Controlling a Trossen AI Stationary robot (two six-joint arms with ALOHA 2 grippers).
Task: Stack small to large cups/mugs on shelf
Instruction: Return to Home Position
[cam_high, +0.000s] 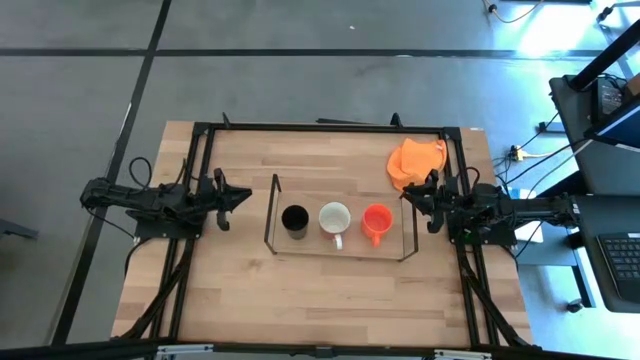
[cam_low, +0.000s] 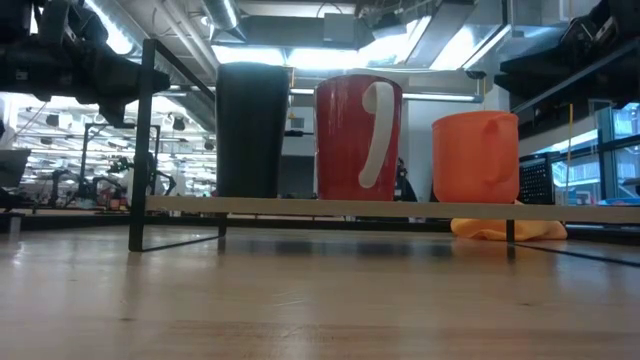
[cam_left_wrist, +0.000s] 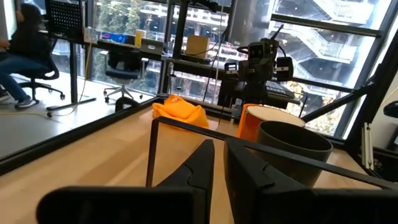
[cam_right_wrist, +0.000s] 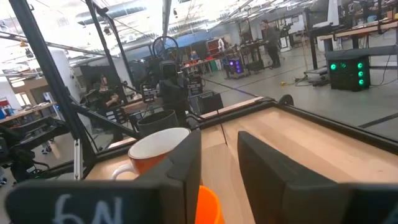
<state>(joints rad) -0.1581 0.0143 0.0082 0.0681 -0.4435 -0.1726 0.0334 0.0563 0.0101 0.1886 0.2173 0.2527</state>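
**Op:** Homing now. What do I watch?

**Eng:** High view: all three sit in the shelf (cam_high: 272, 215) at frame centre. Left to right it's black cup (cam_high: 295, 218), middle mug (cam_high: 334, 217), orange mug (cam_high: 376, 219), none touching. The left pincer (cam_high: 238, 196) is just left of one end frame and the right pincer (cam_high: 410, 197) just right of the other. Pull each arm straight out toward its own side of the frame. Don't sweep across.

**Op:** Clearance?

**Eng:** The right side is tighter. The orange cloth (cam_high: 415, 160) lies just above that pincer, near the table (cam_high: 330, 290) corner. The black table frame (cam_high: 320, 127) runs close beside both arms.

**Op:** Low view?

**Eng:** Mugs are upright on the shelf deck with gaps between them. The middle mug's wall reads red here, with a pale handle. The arms are only dark shapes in the upper corners.

**Op:** Left wrist?

**Eng:** Fingers (cam_left_wrist: 199, 171) are nearly together and hold nothing. The black cup is close, lower right of frame. Back away before you lift or turn.

**Op:** Right wrist?

**Eng:** Fingers (cam_right_wrist: 186, 165) are apart with nothing between them. The orange mug is right ahead, bottom centre. Same rule: back out first.
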